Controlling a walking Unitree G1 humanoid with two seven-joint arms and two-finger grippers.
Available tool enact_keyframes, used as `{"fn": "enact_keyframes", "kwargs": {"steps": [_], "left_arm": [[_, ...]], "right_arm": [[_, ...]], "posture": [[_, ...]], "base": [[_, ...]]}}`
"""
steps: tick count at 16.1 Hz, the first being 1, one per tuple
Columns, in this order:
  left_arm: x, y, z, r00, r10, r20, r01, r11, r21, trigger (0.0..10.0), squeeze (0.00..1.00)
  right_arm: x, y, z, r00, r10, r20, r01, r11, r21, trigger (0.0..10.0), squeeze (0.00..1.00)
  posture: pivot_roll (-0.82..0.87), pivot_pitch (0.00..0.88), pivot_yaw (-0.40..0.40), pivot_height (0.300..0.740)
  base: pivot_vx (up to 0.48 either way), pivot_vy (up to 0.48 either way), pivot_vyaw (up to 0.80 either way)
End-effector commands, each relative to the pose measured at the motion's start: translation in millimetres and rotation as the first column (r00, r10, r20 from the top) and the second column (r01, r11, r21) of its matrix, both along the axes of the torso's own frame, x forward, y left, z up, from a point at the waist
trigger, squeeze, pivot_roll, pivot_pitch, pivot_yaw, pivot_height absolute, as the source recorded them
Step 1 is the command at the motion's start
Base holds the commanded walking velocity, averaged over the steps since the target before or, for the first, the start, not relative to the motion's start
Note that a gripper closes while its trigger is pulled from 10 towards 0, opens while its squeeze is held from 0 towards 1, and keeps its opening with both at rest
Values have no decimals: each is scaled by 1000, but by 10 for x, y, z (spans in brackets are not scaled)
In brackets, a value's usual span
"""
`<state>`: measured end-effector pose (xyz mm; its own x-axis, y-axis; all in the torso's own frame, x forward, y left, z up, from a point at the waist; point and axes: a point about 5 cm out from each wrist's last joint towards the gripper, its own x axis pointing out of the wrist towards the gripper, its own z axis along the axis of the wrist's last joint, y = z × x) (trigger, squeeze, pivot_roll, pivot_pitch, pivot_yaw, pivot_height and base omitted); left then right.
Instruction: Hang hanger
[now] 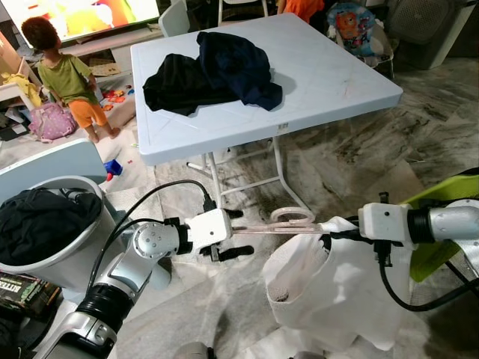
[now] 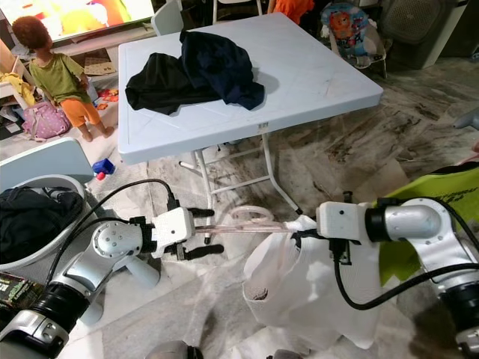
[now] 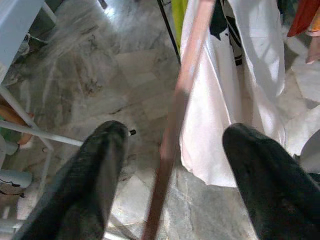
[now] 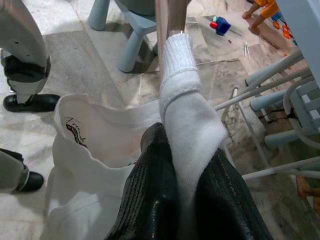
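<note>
Over marble floor [image 1: 352,157], hanger [image 1: 288,222] lies between left end effector's [image 1: 233,233] spread fingers.

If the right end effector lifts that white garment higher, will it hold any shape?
Probably not. The white fabric garment sags in loose folds below the right end effector, so it looks floppy and light. Its collar is bunched between the fingers and could slip along the thin pink hanger.

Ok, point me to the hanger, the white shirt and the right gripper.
pink hanger [image 1: 293,217], left eye view, on its hook loop.
white shirt [image 1: 337,299], left eye view, on the hanging body.
right gripper [image 4: 175,205], right wrist view, where the fingers pinch the shirt.
</note>
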<state>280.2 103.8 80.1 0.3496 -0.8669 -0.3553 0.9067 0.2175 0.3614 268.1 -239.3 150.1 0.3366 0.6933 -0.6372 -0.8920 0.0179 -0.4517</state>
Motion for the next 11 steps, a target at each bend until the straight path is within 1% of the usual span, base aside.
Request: {"fn": "enact_keyframes", "kwargs": {"steps": [1, 2, 4, 5, 6, 9, 11], "left_arm": [[54, 3, 49, 999, -3, 36, 3, 1000, 13, 0, 0], [76, -13, 79, 999, 4, 50, -4, 1000, -5, 0, 0], [109, -27, 127, 997, 18, 73, -15, 999, -30, 0, 0], [161, -32, 194, 992, 50, 113, -42, 997, -65, 0, 0], [199, -29, 232, 988, 71, 138, -61, 995, -80, 0, 0], [243, -2, 241, 983, 87, 160, -77, 995, -69, 0, 0], [249, 2, 235, 983, 88, 160, -78, 995, -66, 0, 0]], "right_arm": [[46, 15, 177, 998, 32, 58, -33, 999, 4, 10000, 0], [43, 15, 150, 997, 40, 60, -39, 999, -15, 10000, 0], [49, 25, 132, 997, 40, 72, -39, 999, -16, 10000, 0], [85, 35, 138, 994, 28, 108, -26, 1000, -13, 10000, 0], [139, 30, 146, 987, 11, 163, -7, 1000, -24, 10000, 0], [242, 39, 227, 965, -8, 261, 12, 1000, -16, 10000, 0], [261, 47, 252, 961, -11, 277, 14, 1000, -9, 10000, 0]], "posture": [[-117, 0, 47, 740], [-115, 0, 46, 740], [-115, 0, 45, 740], [-116, 0, 43, 740], [-115, 0, 42, 740], [-116, 0, 38, 740], [-116, 0, 38, 740]], "base": [[0, 0, 0], [0, 0, 0], [0, 0, 0], [0, 0, 0], [0, 0, 0], [0, 0, 0], [0, 0, 0]]}}
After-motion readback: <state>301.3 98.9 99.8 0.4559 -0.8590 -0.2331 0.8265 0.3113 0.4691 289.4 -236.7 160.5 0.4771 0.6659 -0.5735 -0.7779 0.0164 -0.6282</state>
